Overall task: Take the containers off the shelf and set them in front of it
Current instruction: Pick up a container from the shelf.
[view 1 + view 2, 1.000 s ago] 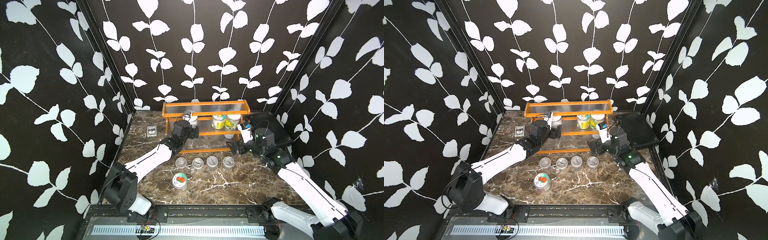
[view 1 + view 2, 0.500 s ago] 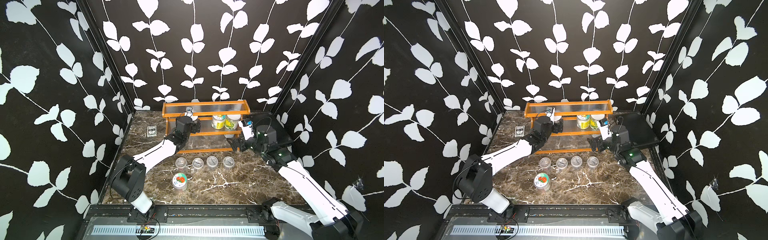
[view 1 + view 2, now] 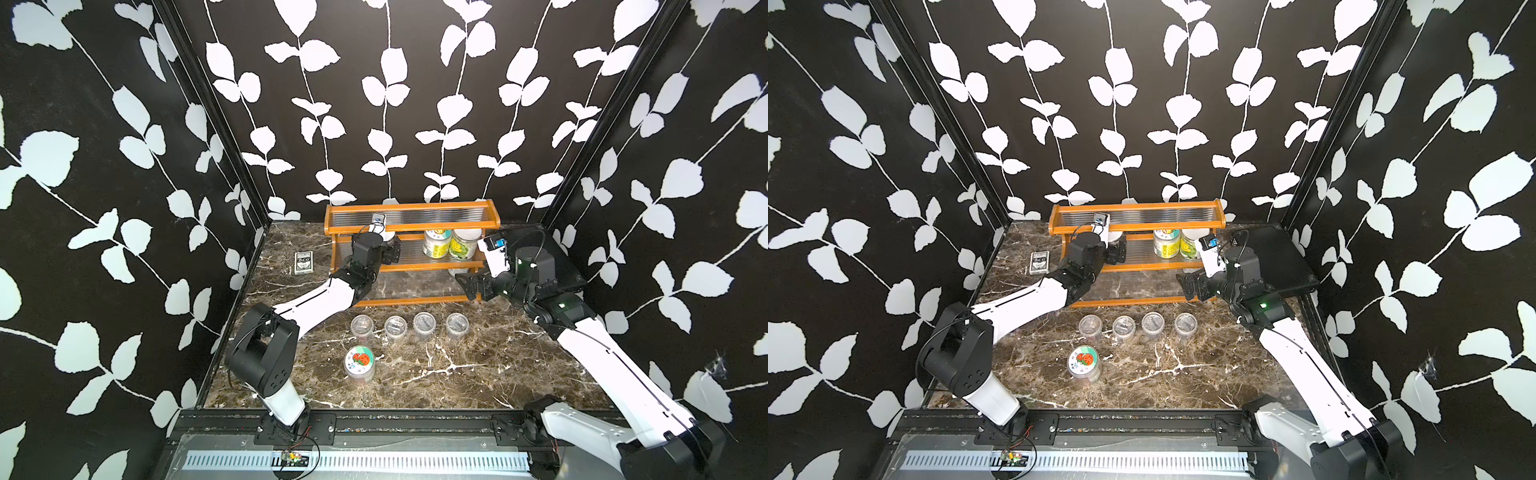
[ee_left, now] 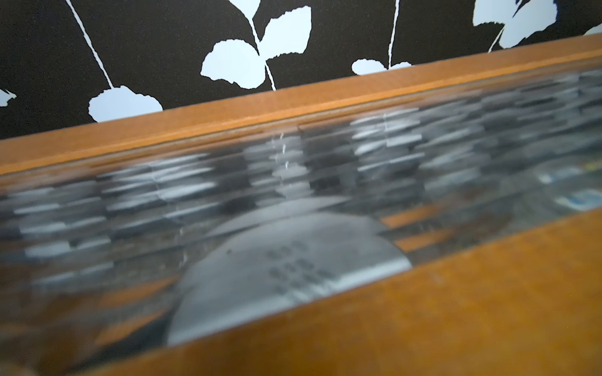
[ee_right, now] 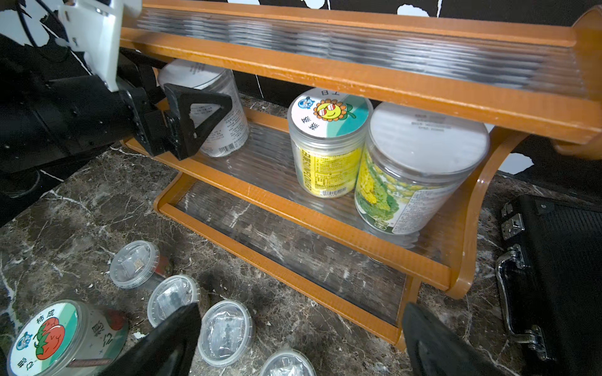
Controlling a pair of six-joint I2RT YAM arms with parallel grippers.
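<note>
The shelf (image 3: 411, 209) holds 3 jars (image 5: 329, 143); 4 cups (image 3: 395, 327) and 1 jar (image 3: 360, 362) stand before it. The left gripper (image 3: 392, 249) and right gripper (image 3: 468, 286) both gape.

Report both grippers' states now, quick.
Left gripper: open, jaws either side of the white-lidded jar on the middle tier of the shelf, not closed on it.
Right gripper: open, holding nothing.

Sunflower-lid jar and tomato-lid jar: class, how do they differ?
The sunflower-lid jar stands on the shelf's middle tier; the tomato-lid jar on the table before it. The sunflower-lid jar's lid shows a yellow flower; the tomato-lid jar's, a red fruit. Both are clear, upright, cartoon-lidded.
</note>
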